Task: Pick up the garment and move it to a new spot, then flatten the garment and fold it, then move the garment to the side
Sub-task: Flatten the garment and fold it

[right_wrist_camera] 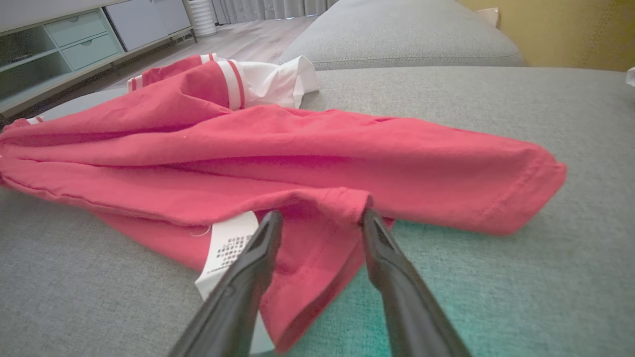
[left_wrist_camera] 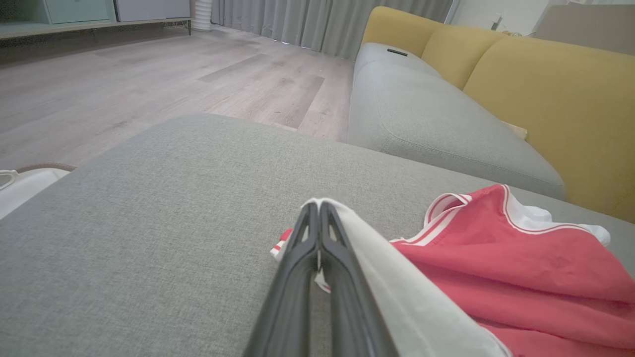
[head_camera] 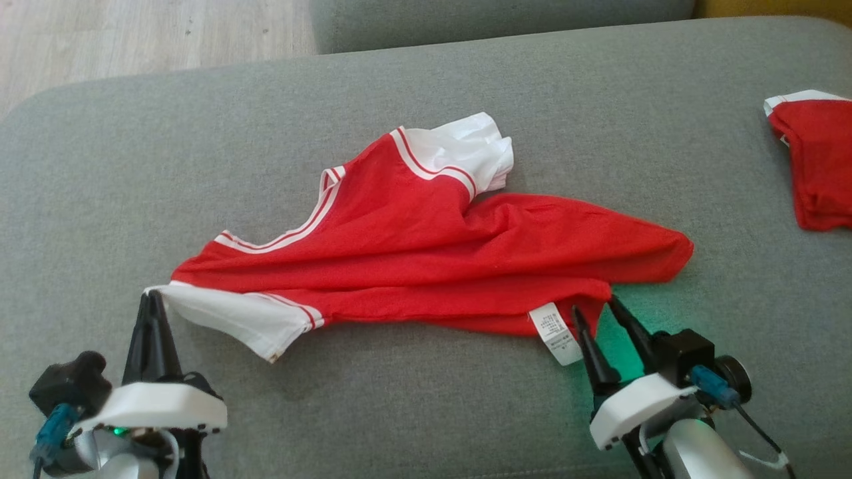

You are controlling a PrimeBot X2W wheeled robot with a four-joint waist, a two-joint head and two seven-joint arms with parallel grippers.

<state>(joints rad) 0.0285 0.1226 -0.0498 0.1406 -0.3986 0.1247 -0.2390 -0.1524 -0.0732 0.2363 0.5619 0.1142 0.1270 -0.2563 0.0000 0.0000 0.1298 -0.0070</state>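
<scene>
- Head view: the left fingers (head_camera: 152, 303) were pinched shut on the white sleeve tip of the red garment (head_camera: 426, 246). The garment stretched away from them across the grey cushion (head_camera: 399, 412) to the right fingers (head_camera: 586, 339).
- Left wrist view: white sleeve cloth draped over the closed tips, with red fabric just beyond.
- Right wrist view: the right fingers stood apart, straddling a fold of red hem without clamping it. A white care label (right_wrist_camera: 228, 243) lay against one finger.
</scene>
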